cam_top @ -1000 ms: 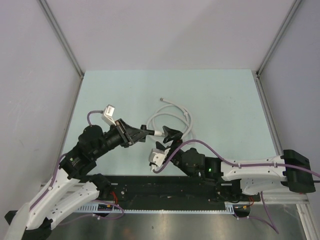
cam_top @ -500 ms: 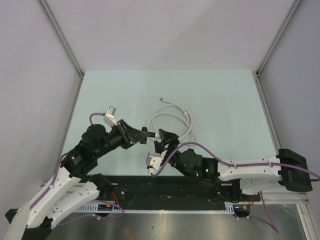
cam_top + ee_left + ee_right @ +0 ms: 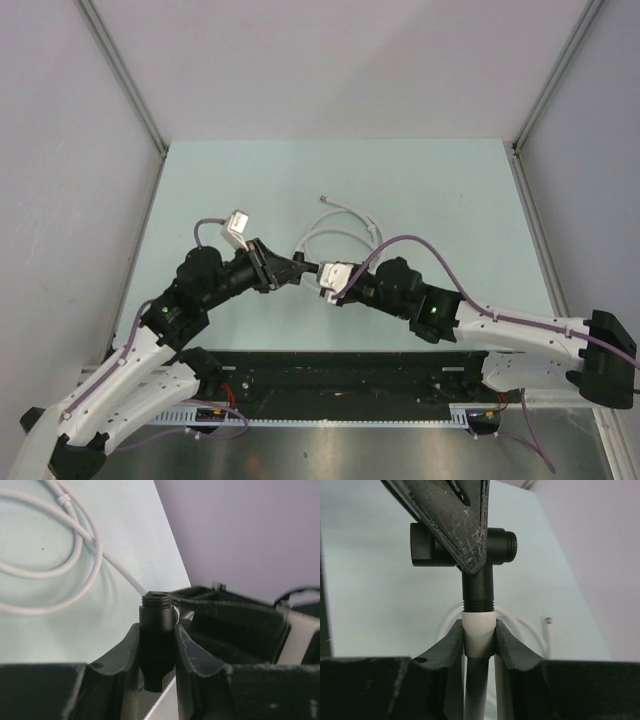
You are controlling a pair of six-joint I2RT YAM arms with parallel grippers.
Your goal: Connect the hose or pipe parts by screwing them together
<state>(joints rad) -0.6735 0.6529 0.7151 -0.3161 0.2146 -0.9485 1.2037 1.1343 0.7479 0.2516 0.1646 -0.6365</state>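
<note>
You are clamping the left tool [image 3: 156, 630] on a black tee fitting [image 3: 501, 545]. Both of its fingers are pressing against the sides of one threaded arm of the tee. In the left wrist view that arm is standing upright between the pads, with its threaded mouth poking out above them.

You are closing the right tool [image 3: 479, 636] on the white screw fitting [image 3: 478, 621] at the end of the tubing. Both fingers are touching its sides, and the tube is running down between them. The white fitting is sitting end to end against the threaded stem of the tee, directly at the stem's 6 o'clock in the right wrist view. I cannot tell how far the threads are engaged. One finger [image 3: 455, 515] of the left tool is crossing in front of the tee body in that view.

Seen from above, the two tools are meeting tip to tip just off the middle of the table [image 3: 450, 200], slightly toward 7 o'clock. The white tubing [image 3: 98, 555] is lying in loose loops on the table at about 1 o'clock from the joint. Its free end [image 3: 323, 198], carrying a small fitting, is resting at roughly 12 o'clock, apart from both tools.
</note>
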